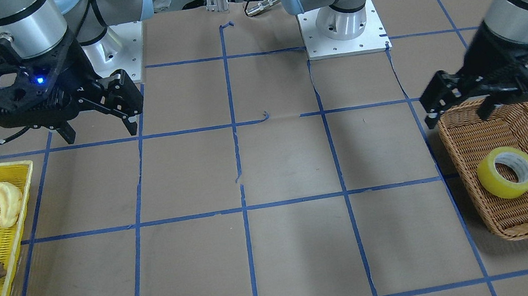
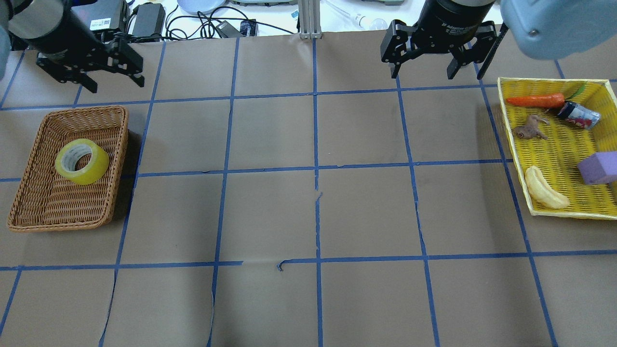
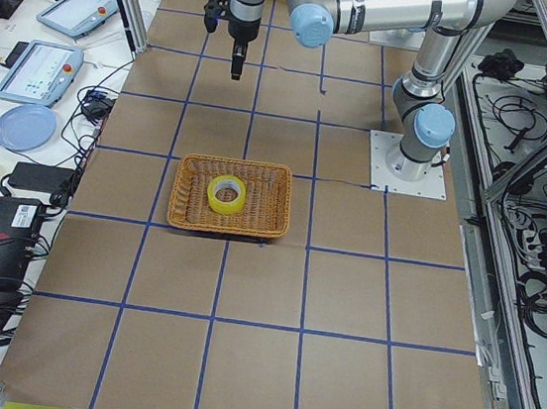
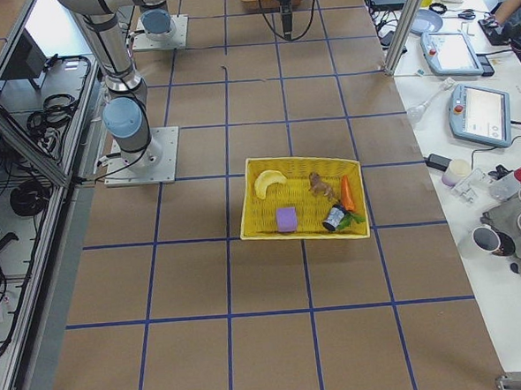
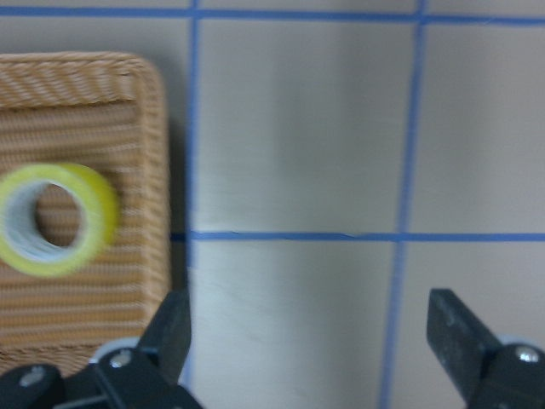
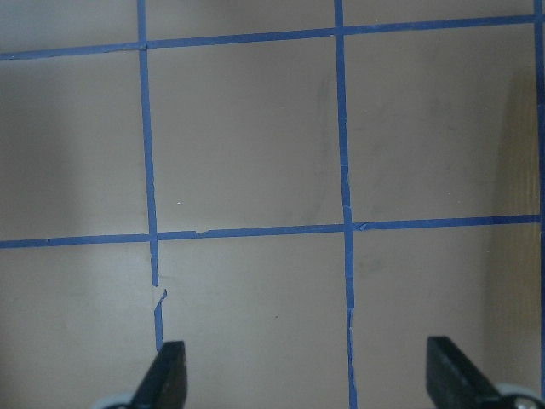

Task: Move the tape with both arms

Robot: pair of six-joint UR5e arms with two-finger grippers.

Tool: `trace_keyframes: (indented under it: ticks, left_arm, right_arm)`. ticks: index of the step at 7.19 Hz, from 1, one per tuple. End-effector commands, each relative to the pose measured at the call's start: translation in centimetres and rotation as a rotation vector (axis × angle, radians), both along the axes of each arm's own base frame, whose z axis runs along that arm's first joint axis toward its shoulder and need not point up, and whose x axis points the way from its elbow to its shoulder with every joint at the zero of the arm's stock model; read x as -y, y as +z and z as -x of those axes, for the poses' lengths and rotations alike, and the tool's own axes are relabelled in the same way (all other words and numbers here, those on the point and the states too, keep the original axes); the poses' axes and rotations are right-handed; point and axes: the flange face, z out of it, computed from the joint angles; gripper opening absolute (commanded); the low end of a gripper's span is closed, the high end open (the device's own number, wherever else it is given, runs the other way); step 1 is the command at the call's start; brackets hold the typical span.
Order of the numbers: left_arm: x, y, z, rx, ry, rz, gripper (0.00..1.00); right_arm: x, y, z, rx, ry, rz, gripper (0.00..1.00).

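Note:
The yellow tape point(image 2: 82, 161) lies flat in a brown wicker basket point(image 2: 62, 224) at the table's left; it also shows in the front view point(image 1: 507, 172) and the left wrist view point(image 5: 55, 219). My left gripper point(image 2: 115, 86) is open and empty, raised above the table just beyond the basket's far right corner point(image 1: 457, 114), with the tape off to its left in the left wrist view point(image 5: 311, 332). My right gripper point(image 2: 423, 74) is open and empty, raised over bare table at the far right point(image 1: 100, 134), with only grid lines below it point(image 6: 306, 383).
A yellow mesh tray point(image 2: 511, 144) at the table's right holds a carrot point(image 2: 535, 100), a toy animal point(image 2: 529, 130), a can point(image 2: 578, 115), a purple block point(image 2: 597, 167) and a banana point(image 2: 544, 193). Blue tape lines mark a grid on the brown table.

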Motion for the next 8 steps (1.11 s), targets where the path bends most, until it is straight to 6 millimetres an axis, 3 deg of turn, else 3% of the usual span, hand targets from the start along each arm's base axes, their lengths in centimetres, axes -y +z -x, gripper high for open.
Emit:
trace_keyframes:
  ticks: [1,2,4,8]
  left_arm:
    - [-1.7,2.4,6.7,0.043,-0.01,-0.042,1.0]
    - [-1.5,2.1,7.1,0.04,-0.016,-0.051,1.0]
    - [-2.4,1.4,11.1,0.059,-0.072,-0.059,1.0]
    - [-3.4,1.7,11.1,0.059,-0.072,-0.055,1.0]
  right_arm:
    - [0.0,0.0,0.0,0.0,0.001,-0.001,1.0]
    - [0.0,0.0,0.0,-0.001,0.001,-0.001,1.0]
    - [0.0,0.0,0.0,-0.003,0.0,-0.001,1.0]
    - [0.0,-0.1,0.0,-0.001,0.001,-0.001,1.0]
